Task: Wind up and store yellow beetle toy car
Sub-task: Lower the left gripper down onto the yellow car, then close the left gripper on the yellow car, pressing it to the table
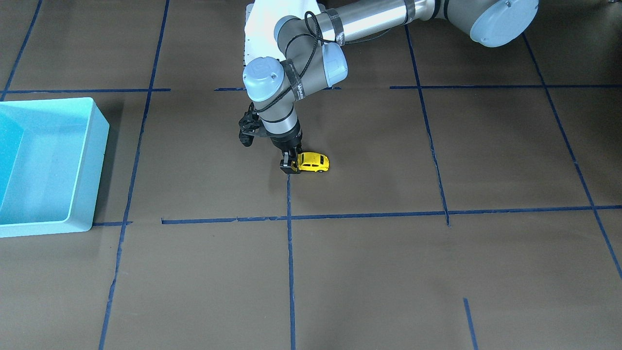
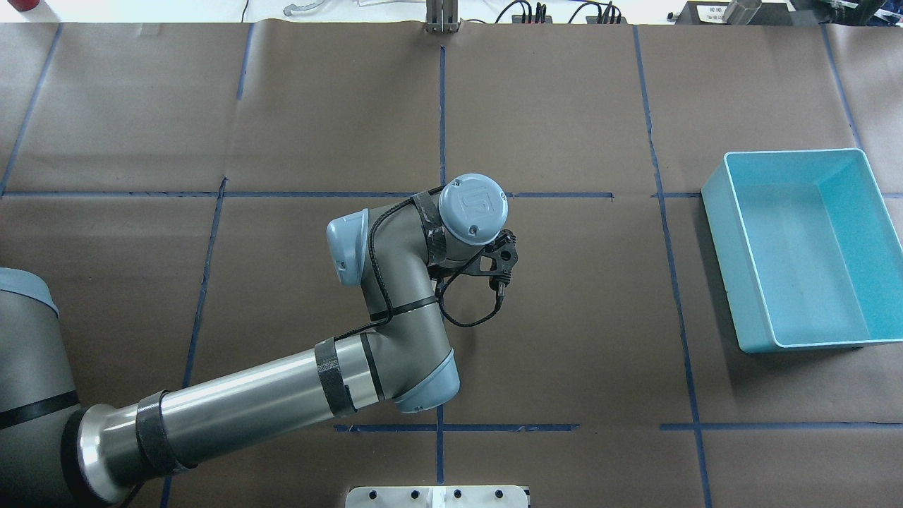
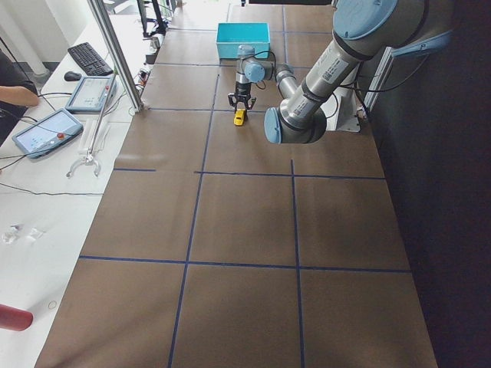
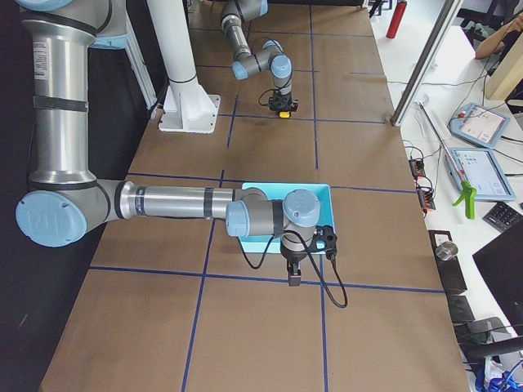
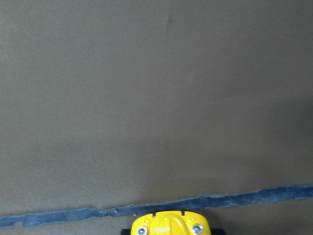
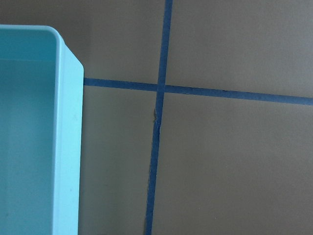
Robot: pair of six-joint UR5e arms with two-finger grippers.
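Yellow beetle-shaped toy car [image 1: 316, 162] sits mid-table on brown paper [image 1: 437, 272], 1 end between the closing jaws of the left gripper [image 1: 290, 167], which should press its wheels down and drag straight back; cannot tell for the right gripper [image 4: 292, 279].

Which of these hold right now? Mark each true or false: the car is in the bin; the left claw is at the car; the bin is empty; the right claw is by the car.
The car is in the bin: false. The car stands upright on the table, well apart from the bin.
The left claw is at the car: true. The left claw is at one end of it; a firm grip cannot be confirmed.
The bin is empty: true.
The right claw is by the car: false. The right claw hangs beside the bin's corner.
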